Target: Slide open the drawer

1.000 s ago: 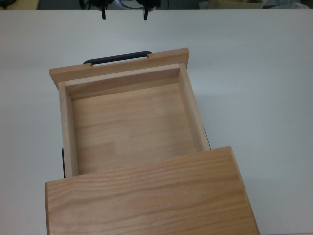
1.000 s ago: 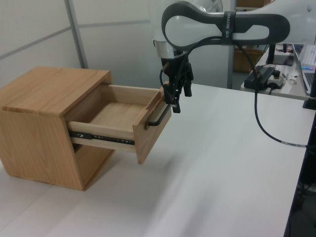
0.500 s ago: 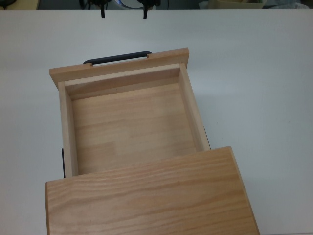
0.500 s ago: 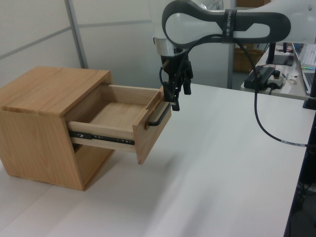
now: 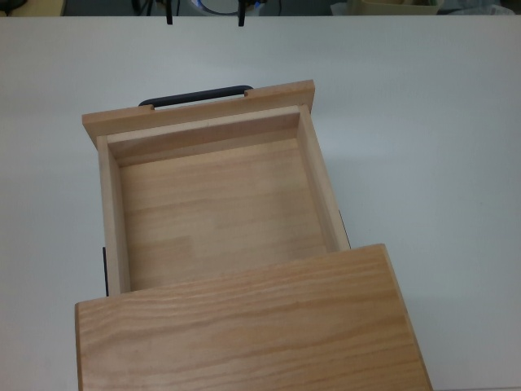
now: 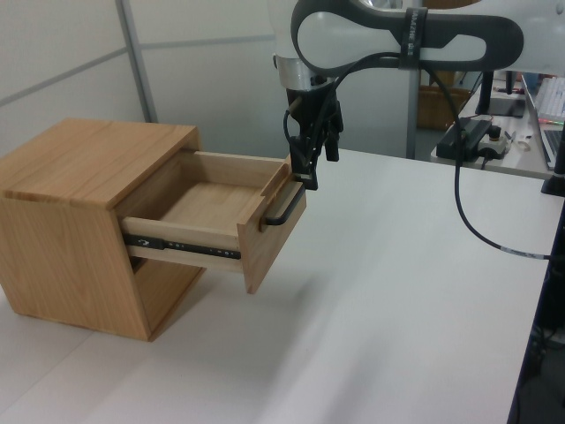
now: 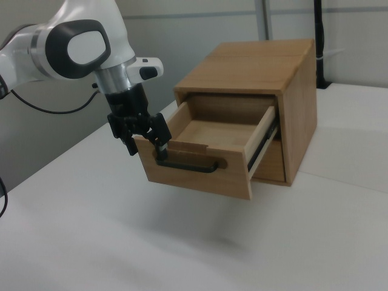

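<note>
In the left view we see the wooden cabinet (image 6: pixel 84 225) sitting at the left on the white table (image 6: pixel 397 300), its flat top slab overhanging the rear of the drawer (image 6: pixel 225 216), which stands pulled well out toward the left view's right. A black slide rail (image 6: pixel 181 246) shows along the drawer's side, and the wide front panel hangs in the air over the tabletop with bare white surface beneath and beyond it. The black bar handle (image 6: pixel 284 208) runs across that panel, and the gripper (image 6: pixel 314 165) hangs just above the handle's far end, apart from it, with its two fingers spread and nothing between them. To the right of the gripper the table lies open as far as its edge, where a black cable (image 6: pixel 477 221) crosses it. In the top view the drawer's light-wood tray is bare inside, its front panel wider than the box on both sides, and only the fingertips (image 5: pixel 169 19) poke in at the upper edge, well clear of the handle (image 5: pixel 195 97). In the right view the gripper (image 7: pixel 145 138) stands at the left corner of the front panel, beside the handle's left end.
</note>
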Available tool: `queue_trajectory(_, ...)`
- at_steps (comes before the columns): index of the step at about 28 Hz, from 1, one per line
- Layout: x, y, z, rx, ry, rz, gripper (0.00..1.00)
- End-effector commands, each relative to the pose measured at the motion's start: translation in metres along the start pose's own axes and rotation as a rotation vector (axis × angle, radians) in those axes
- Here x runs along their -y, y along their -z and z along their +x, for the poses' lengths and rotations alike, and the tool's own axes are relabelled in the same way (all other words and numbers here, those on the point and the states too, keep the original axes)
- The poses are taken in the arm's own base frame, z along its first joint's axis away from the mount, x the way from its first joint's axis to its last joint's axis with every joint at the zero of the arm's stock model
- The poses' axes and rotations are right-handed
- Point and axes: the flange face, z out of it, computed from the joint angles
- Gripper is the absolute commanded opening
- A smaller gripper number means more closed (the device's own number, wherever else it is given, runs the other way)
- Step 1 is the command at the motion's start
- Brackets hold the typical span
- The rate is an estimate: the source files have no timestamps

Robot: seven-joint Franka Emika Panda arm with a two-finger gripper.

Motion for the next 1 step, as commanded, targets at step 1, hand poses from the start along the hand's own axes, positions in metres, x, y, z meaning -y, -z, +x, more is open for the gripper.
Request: queue_trajectory(1,0.0027,0.0069,-0.0056,0.016,-0.010,0.010,1.00)
